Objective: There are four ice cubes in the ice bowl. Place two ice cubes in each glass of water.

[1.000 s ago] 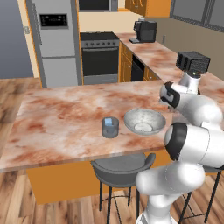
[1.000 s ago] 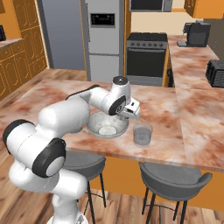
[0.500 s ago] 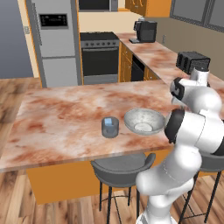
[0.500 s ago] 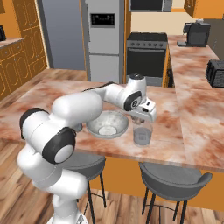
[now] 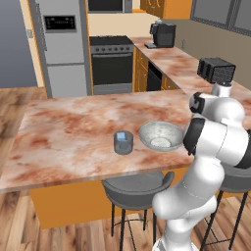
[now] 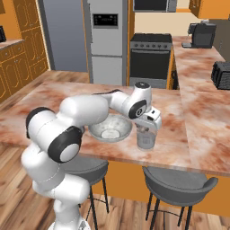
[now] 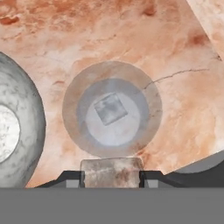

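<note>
My gripper (image 7: 111,176) is shut on a small pale ice cube (image 7: 111,170) held between its fingertips. It hangs straight above one glass of water (image 7: 112,109), where another ice cube (image 7: 110,109) lies inside. In the right base view the gripper (image 6: 150,124) sits just over that glass (image 6: 145,138), right of the ice bowl (image 6: 110,129). The bowl's rim (image 7: 26,113) shows at the left of the hand view. In the left base view the other glass (image 5: 123,142), bluish inside, stands left of the ice bowl (image 5: 161,136); my arm hides the glass under the gripper there.
The marble island counter (image 6: 54,96) carries everything. Dark stools (image 6: 177,182) (image 5: 137,188) stand under its near edge. A black toaster (image 6: 221,74) sits on the side counter to the right. Fridge (image 5: 61,49) and stove stand at the back.
The gripper has swung right from above the ice bowl to over the right-hand glass, carrying the ice cube, and dropped slightly lower.
</note>
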Motion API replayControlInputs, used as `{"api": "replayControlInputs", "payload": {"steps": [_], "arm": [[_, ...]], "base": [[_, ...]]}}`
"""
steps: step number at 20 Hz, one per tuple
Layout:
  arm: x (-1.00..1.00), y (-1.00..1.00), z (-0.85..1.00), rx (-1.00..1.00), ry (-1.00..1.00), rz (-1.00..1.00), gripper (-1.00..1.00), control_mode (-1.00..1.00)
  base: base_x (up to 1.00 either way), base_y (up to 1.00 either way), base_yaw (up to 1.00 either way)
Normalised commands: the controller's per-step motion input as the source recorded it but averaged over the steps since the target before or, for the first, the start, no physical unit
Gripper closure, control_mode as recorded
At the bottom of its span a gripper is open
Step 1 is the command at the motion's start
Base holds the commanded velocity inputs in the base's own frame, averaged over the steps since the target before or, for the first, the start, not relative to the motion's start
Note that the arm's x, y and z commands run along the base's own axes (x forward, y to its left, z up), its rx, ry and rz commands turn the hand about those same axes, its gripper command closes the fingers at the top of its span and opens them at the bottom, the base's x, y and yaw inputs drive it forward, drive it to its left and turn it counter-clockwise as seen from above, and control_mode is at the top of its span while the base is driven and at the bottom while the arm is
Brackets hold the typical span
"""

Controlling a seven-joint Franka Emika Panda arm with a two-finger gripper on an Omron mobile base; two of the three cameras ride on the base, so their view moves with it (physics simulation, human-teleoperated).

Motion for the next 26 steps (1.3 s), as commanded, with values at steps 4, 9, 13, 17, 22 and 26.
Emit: {"api": "replayControlInputs", "payload": {"steps": [4, 9, 13, 17, 22, 26], "arm": [[0.19, 0.0, -0.16, 0.0, 0.0, 0.0, 1.0, -1.0], [0.21, -0.12, -0.15, 0.0, 0.0, 0.0, 1.0, -1.0], [0.07, -0.15, -0.09, 0.0, 0.0, 0.0, 1.0, -1.0], [0.11, -0.08, -0.13, 0.0, 0.0, 0.0, 1.0, -1.0], [0.16, -0.04, -0.22, 0.0, 0.0, 0.0, 1.0, -1.0], [0.22, -0.07, -0.1, 0.0, 0.0, 0.0, 1.0, -1.0]], "base": [[0.0, 0.0, 0.0], [0.0, 0.0, 0.0], [0.0, 0.0, 0.0], [0.0, 0.0, 0.0], [0.0, 0.0, 0.0], [0.0, 0.0, 0.0]]}}
